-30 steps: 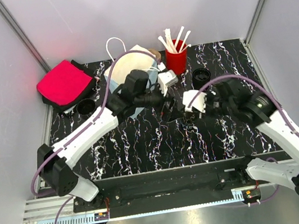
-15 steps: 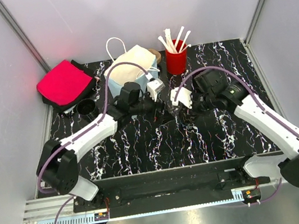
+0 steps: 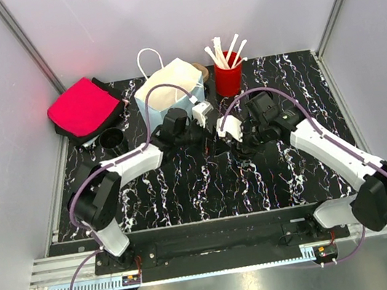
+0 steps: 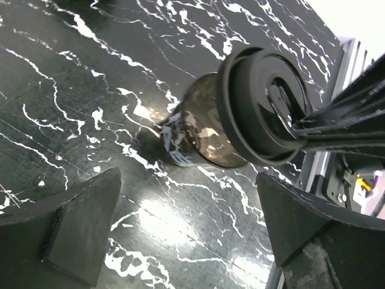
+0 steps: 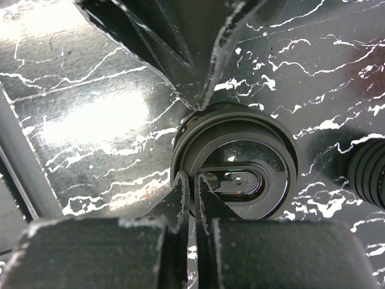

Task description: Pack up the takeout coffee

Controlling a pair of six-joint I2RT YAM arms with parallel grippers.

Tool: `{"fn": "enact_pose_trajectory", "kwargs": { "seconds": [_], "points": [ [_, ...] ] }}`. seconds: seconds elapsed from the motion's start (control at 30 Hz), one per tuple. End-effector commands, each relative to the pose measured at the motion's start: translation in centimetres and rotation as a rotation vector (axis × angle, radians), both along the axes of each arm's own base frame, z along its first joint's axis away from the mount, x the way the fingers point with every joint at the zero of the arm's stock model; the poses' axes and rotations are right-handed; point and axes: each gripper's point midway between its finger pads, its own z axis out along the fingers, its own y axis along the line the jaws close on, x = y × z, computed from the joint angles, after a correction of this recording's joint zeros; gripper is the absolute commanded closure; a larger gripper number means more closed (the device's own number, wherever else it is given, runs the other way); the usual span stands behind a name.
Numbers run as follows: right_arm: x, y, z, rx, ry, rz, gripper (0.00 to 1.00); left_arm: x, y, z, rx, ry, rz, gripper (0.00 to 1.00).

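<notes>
- Left wrist view, item: the small black disposable paper coffee cup with a black plastic lid (image 4: 210, 132) sits at centre frame. It hangs, tilted, from the right gripper above the black white-veined marble tabletop (image 4: 72, 78).
- Same view, tools: your left gripper (image 4: 189, 180) has its two fingers spread wide at the lower corners. It holds nothing, and the cup lies beyond the gap. The right gripper (image 4: 289, 120) enters from the right edge as thin blades meeting the lid.
- Right wrist view: the lid fills centre frame, seen from above. The right fingers at bottom centre are pressed nearly together, pinching the lid's near rim. A ribbed black object (image 5: 368, 174) sits at the right edge, and you cannot tell what it is.
- Top view: the cup hangs over mid-table between the two wrists and is hard to make out against the dark surface. At the upper centre are a white paper bag with a loop handle (image 3: 168, 90) and a red cup of white stirrers (image 3: 228, 77).
- Handling, as a judgement: treat the cup as light, with a thin wall that dents and a glossy, slippery skin. The press-fit lid may pop off if you lift by it. Grip around the body just below the lid, and gently.
</notes>
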Motion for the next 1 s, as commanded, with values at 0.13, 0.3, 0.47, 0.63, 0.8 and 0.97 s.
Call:
{"fn": "enact_pose_trajectory", "kwargs": {
  "seconds": [0.13, 0.3, 0.47, 0.63, 0.8, 0.97],
  "points": [
    [1.7, 0.7, -1.1, 0.041, 0.011, -0.008, 1.0, 1.7, -1.3, 1.6, -0.12, -0.005, 0.012, 0.08],
    [1.5, 0.8, -1.5, 0.042, 0.035, -0.009, 1.0, 1.6, -1.6, 1.7, -0.15, 0.016, 0.008, 0.11],
    [1.0, 0.8, -1.3, 0.052, 0.046, -0.005, 1.0, 1.5, -1.6, 1.3, -0.152, 0.022, 0.015, 0.11],
    [0.9, 0.7, -1.6, 0.045, 0.063, -0.012, 1.0, 1.6, -1.6, 0.9, -0.144, 0.03, 0.024, 0.13],
    [0.6, 0.7, -1.9, 0.039, 0.086, -0.011, 1.0, 1.2, -1.8, 0.6, -0.139, 0.032, 0.017, 0.14],
    [0.2, 0.7, -2.4, 0.036, 0.107, -0.01, 1.0, 1.1, -1.8, 0.1, -0.138, 0.043, 0.02, 0.17]
  ]
}}
